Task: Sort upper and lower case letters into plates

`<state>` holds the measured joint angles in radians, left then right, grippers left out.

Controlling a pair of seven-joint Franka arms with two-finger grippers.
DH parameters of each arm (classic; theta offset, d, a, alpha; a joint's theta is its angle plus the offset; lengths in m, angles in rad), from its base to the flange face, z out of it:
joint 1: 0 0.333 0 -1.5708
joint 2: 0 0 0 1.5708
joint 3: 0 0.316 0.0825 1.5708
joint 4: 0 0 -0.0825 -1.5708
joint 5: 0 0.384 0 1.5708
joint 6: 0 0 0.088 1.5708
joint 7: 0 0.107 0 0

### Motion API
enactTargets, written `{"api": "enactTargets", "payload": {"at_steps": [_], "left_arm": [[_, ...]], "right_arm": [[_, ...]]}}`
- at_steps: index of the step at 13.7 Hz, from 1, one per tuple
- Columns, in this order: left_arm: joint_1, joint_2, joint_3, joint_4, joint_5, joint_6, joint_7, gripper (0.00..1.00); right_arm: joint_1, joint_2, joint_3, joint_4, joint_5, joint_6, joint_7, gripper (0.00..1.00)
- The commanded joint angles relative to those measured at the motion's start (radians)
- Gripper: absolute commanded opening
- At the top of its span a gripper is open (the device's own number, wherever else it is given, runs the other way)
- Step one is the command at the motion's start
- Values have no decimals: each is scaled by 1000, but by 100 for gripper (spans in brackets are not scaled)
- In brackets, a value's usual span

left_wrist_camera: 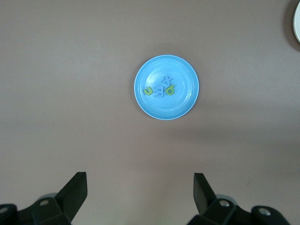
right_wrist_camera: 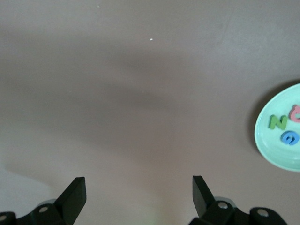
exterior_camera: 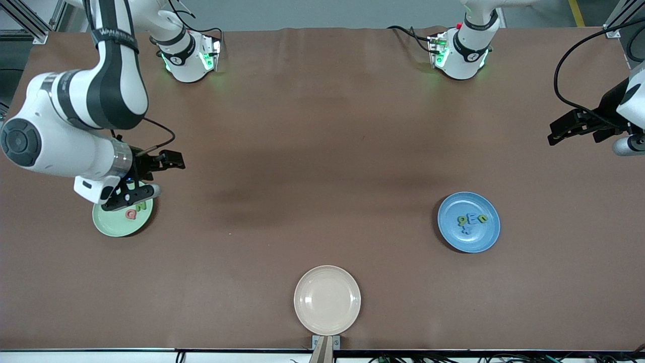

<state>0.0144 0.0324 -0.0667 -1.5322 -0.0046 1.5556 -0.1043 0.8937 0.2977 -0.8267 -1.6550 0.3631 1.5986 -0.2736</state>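
While the right arm hangs high over the pale green plate (exterior_camera: pixel 113 225), its tool, the right tool (exterior_camera: pixel 132 199), stands wide with nothing between the fingers (right_wrist_camera: pixel 75 194). That plate sits toward the right arm's end of the brown bench (exterior_camera: pixel 312 151). On it I can make out a pink-red Q (exterior_camera: pixel 131 214), a green N (exterior_camera: pixel 141 205) touching or just beside it, and, in the right wrist view, a blue G (right_wrist_camera: pixel 289 137) close to the other two. The arm covers part of the plate from the front, so I cannot tell whether more letters lie there.

Toward the left arm's end sits the medium blue plate (exterior_camera: pixel 468 222), with a tight cluster on it: a green u (left_wrist_camera: pixel 148 91), a blue m (left_wrist_camera: pixel 159 92), a green b (left_wrist_camera: pixel 169 90) and a blue x (left_wrist_camera: pixel 166 79), all touching or nearly so.

Up at the bench's edge, the left tool (exterior_camera: pixel 569 130) waits in the air, jaws also wide and holding nothing.

Nearest the front camera, between the two plates, lies a cream-beige plate (exterior_camera: pixel 327 300).
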Motion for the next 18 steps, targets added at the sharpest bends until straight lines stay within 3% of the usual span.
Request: {"api": "enactTargets", "payload": {"at_steps": [1,2,3,6,7,10,11,12,15,18], "left_arm": [[2,-5,-1,1,6,-5,6,100],[2,-3,-2,0,6,-5,8,100],[4,-5,-2,-11,5,-14,9,100],[2,-12,-7,-16,5,-20,6,100],[2,-20,-7,-25,5,-26,5,100],[-1,-63,-13,-58,6,-26,-12,100],[1,-77,-13,-63,6,-26,-12,100],[2,-89,-12,-66,5,-28,-11,100],[2,-111,-13,-77,6,-25,-6,100],[-4,-127,-27,-78,3,-20,9,100]], "right_arm": [[60,-113,-3,-23,-99,-51,91,100],[48,-149,20,-23,-134,-81,134,100],[-25,-182,111,-22,-189,-100,172,100],[-492,-239,592,-22,-311,-83,179,100],[-613,-241,709,-22,-319,-74,179,100],[-907,-258,966,18,-339,-74,179,100],[-959,-259,1026,38,-364,-75,179,100],[-967,-275,1043,40,-407,-77,180,100],[-969,-316,1046,44,-418,-74,183,99],[-981,-313,1032,119,-414,-77,186,99]]}}
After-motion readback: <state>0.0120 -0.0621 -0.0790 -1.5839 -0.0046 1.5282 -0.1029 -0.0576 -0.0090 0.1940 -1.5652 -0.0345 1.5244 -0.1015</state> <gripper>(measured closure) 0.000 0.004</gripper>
